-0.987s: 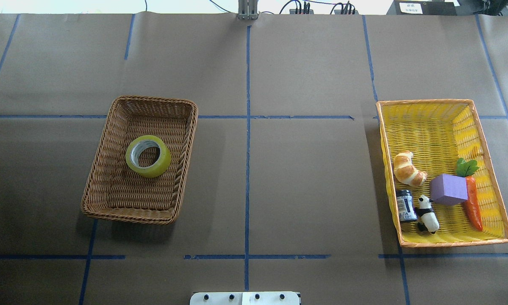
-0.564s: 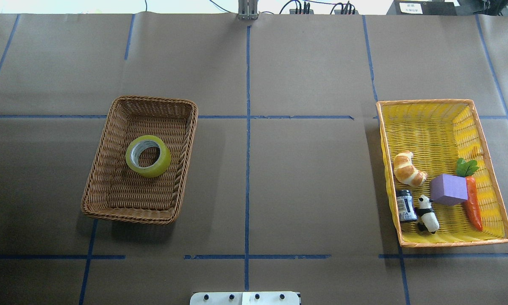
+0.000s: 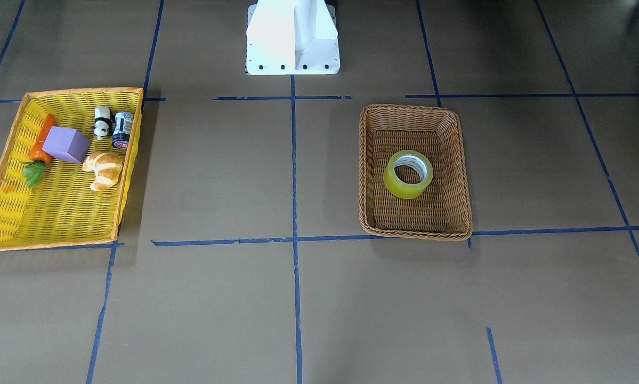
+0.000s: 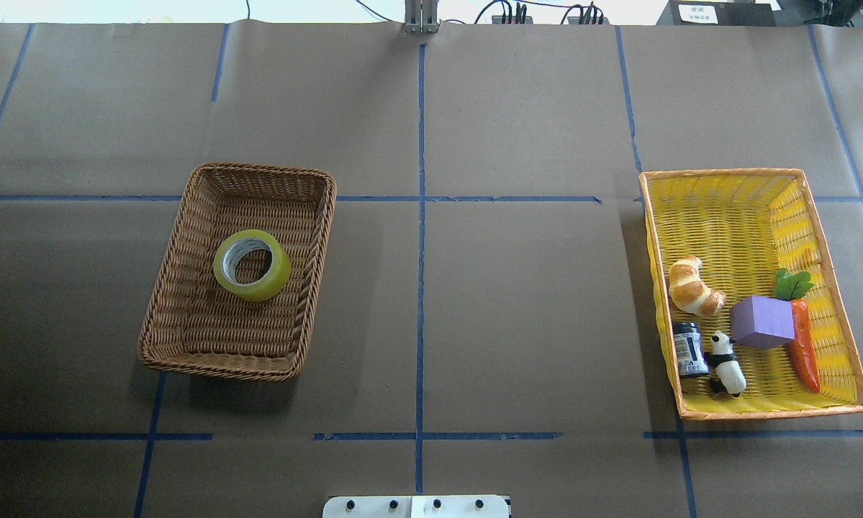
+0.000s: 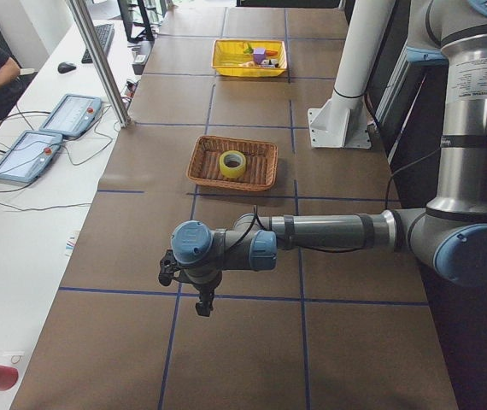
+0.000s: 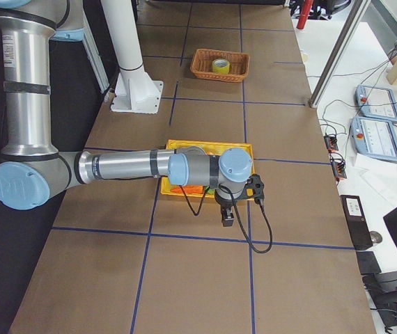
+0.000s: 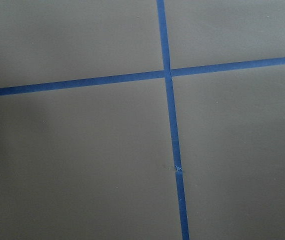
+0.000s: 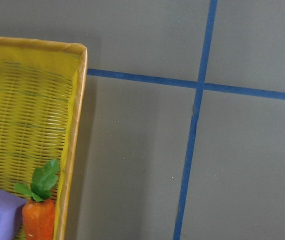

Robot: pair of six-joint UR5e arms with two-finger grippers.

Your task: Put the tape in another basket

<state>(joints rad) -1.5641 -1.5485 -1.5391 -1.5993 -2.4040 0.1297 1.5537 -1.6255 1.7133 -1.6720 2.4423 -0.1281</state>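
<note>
The yellow tape (image 4: pixel 273 278) lies flat in the middle of the brown wicker basket (image 4: pixel 163 288) on the table's left half. Both also show in the front view, the tape (image 3: pixel 398 187) and the basket (image 3: pixel 459 160). My left gripper (image 5: pixel 202 304) shows only in the exterior left view. It hangs over bare table well off the basket's outer side, far from the tape (image 5: pixel 225 167). My right gripper (image 6: pixel 227 221) shows only in the exterior right view, beside the yellow tray (image 6: pixel 205 147). I cannot tell whether either gripper is open or shut.
The yellow woven tray (image 4: pixel 726 198) with an orange rim sits at the right. It holds a croissant (image 4: pixel 692 288), a purple block (image 4: pixel 761 321), a carrot (image 4: pixel 804 352), a panda figure (image 4: pixel 726 363) and a small can (image 4: pixel 689 350). The white robot base (image 3: pixel 292 37) stands at the table's near edge.
</note>
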